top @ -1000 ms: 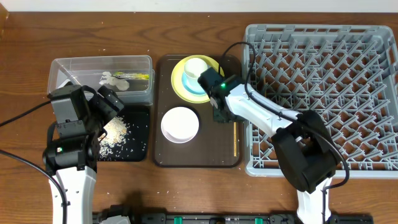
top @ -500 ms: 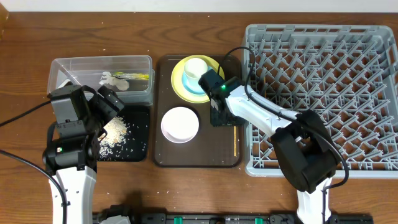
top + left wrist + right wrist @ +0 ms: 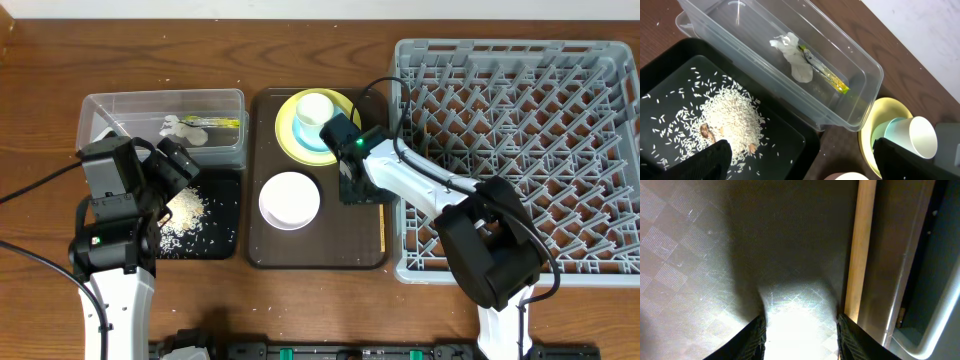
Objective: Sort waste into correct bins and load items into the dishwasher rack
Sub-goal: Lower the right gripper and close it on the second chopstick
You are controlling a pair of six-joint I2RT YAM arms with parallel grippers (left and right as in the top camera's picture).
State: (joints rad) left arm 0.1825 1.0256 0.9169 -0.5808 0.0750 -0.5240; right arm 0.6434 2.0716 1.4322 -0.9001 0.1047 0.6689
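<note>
The clear tub (image 3: 228,98) holds the white tissue (image 3: 792,55) and the green-and-orange wrapper (image 3: 826,76). The black tray (image 3: 225,235) holds the rice scraps (image 3: 730,117). My left gripper (image 3: 805,167) hovers open and empty over the black tray. The yellow plate (image 3: 287,138) carries the blue bowl (image 3: 318,146) and cream cup (image 3: 315,108). The white bowl (image 3: 290,198) sits in front of it. My right gripper (image 3: 800,340) is open, low over the brown tray. The chopsticks (image 3: 860,245) lie just outside its right finger and show in the overhead view (image 3: 382,228).
The brown serving tray (image 3: 320,255) lies between the bins and the grey dishwasher rack (image 3: 520,150). The rack's left wall stands right beside the chopsticks. The right arm reaches over the rack's left side. Bare wooden table lies behind and in front.
My right gripper has shifted slightly toward the table front and the chopsticks. The left arm has not moved.
</note>
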